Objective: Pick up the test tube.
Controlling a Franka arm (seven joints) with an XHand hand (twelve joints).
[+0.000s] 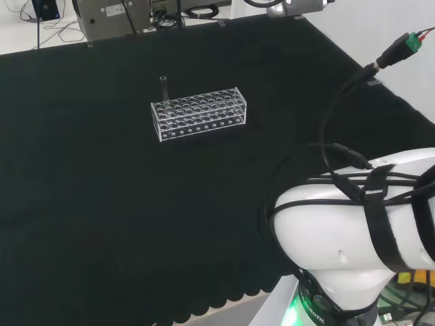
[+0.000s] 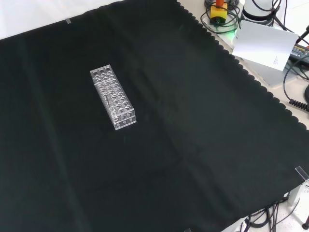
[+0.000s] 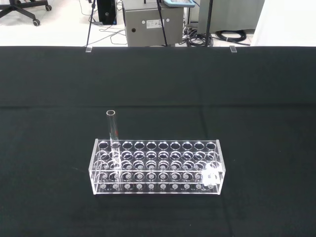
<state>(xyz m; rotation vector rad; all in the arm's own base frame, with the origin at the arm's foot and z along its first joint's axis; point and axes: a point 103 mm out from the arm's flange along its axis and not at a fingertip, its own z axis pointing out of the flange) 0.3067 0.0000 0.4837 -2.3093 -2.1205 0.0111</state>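
A clear plastic rack [image 1: 198,113] with several rows of holes stands on the black cloth, left of the middle in the head view. One clear glass test tube [image 1: 163,89] stands upright in a far hole at the rack's left end, rising well above it. The wrist view looks at the rack [image 3: 156,167] from a distance, with the test tube [image 3: 113,136] near one end. In the front view the rack [image 2: 113,96] lies at upper left; the tube is hard to make out there.
The arm's white links [image 1: 360,231] with black cables fill the head view's lower right. Grey equipment [image 1: 119,15] and cables lie beyond the cloth's far edge. A white box [image 2: 264,44] and cables sit off the cloth at the front view's upper right.
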